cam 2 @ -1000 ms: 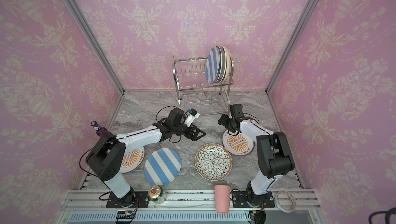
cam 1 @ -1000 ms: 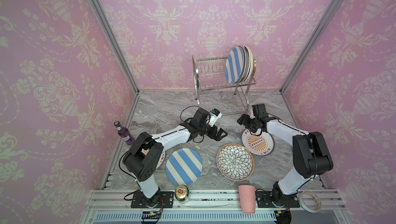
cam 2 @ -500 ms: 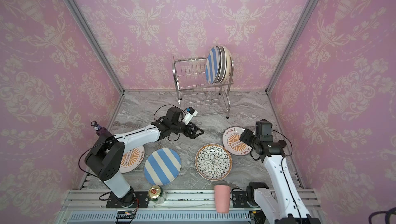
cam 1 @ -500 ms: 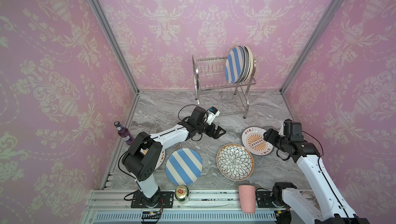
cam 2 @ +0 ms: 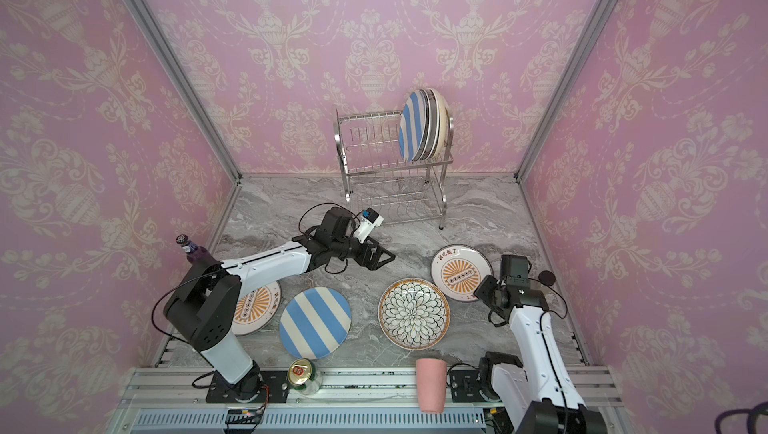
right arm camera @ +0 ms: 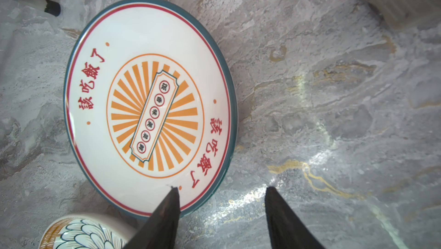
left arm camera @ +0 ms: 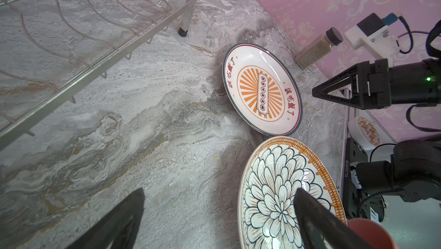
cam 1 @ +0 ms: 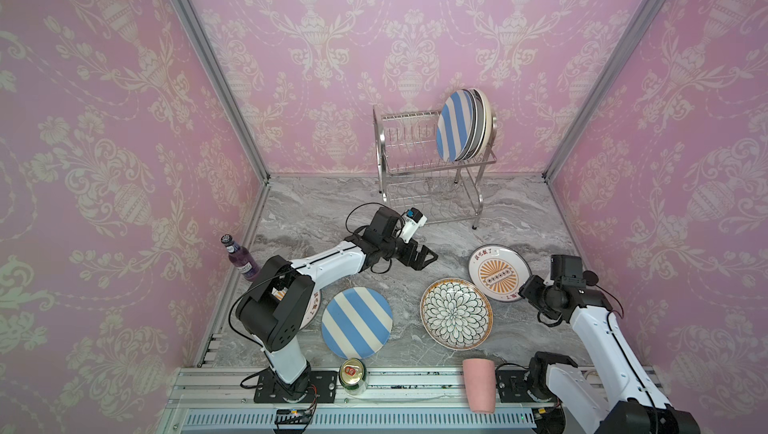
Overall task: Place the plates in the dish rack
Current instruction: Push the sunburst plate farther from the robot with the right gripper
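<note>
Marble tabletop [cam 1: 519, 220]: four plates [cam 1: 356, 323] flat; one dish rack [cam 1: 405, 137] holds more.

"该吃饭了" on sunburst plate [right arm camera: 150, 107]

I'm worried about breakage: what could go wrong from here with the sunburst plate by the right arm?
The right gripper stands open over the rim of the flat sunburst plate; closing there, it may slip off the shallow edge. A shove could slide that plate into the petal plate beside it. The spice jar nearby might get knocked.
</note>
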Action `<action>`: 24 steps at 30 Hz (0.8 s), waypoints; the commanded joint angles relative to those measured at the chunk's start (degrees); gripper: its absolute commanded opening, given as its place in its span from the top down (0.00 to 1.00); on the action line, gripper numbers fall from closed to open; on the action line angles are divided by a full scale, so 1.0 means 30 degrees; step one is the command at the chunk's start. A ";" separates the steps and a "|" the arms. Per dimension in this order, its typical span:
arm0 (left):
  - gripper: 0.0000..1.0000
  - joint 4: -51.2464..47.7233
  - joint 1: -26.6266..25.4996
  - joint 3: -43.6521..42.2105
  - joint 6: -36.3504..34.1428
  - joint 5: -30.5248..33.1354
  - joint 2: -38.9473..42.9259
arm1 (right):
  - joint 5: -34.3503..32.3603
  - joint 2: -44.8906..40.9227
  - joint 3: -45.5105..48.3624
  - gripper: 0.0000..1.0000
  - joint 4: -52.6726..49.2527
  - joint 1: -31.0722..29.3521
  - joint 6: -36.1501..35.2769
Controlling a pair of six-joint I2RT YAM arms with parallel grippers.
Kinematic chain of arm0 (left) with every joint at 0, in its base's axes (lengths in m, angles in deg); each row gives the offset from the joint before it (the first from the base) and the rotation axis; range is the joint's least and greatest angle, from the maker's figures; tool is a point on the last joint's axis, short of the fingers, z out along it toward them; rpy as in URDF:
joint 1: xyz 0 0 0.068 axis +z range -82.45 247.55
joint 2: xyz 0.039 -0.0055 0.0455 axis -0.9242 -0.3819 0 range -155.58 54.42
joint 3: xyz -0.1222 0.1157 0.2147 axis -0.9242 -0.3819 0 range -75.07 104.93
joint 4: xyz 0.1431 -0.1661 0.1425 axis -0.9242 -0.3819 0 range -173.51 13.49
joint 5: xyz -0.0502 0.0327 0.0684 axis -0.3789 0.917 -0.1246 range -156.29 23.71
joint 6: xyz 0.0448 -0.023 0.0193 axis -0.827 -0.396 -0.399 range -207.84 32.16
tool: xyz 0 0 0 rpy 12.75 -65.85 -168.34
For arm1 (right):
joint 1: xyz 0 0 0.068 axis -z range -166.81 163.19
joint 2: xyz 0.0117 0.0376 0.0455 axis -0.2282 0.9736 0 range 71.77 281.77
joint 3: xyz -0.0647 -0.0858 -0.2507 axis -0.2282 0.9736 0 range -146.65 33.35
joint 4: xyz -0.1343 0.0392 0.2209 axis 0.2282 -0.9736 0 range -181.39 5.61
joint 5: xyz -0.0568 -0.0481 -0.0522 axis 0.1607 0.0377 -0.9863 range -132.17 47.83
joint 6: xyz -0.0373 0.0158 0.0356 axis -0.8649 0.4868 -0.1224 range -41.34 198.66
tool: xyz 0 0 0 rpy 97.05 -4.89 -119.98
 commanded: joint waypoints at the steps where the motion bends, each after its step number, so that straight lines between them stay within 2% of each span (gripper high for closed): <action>1: 0.01 -0.0188 0.0184 0.0010 -0.0634 -0.0235 0.0888 | 0.0999 0.0168 0.0798 0.46 0.1470 0.0665 0.0208; 7: 0.01 -0.0219 0.0367 0.0144 -0.0638 -0.0215 0.0813 | 0.2696 0.0335 0.1759 0.50 0.3745 0.1805 0.0562; 15: 0.01 -0.0252 0.0426 0.0138 -0.0521 -0.0098 0.0681 | 0.5610 0.1998 0.2342 0.57 0.5997 0.3602 0.0774; 24: 0.01 -0.0242 0.0572 0.0239 -0.0492 -0.0125 0.0615 | 0.6754 0.3563 0.2852 0.58 0.7072 0.4188 0.0744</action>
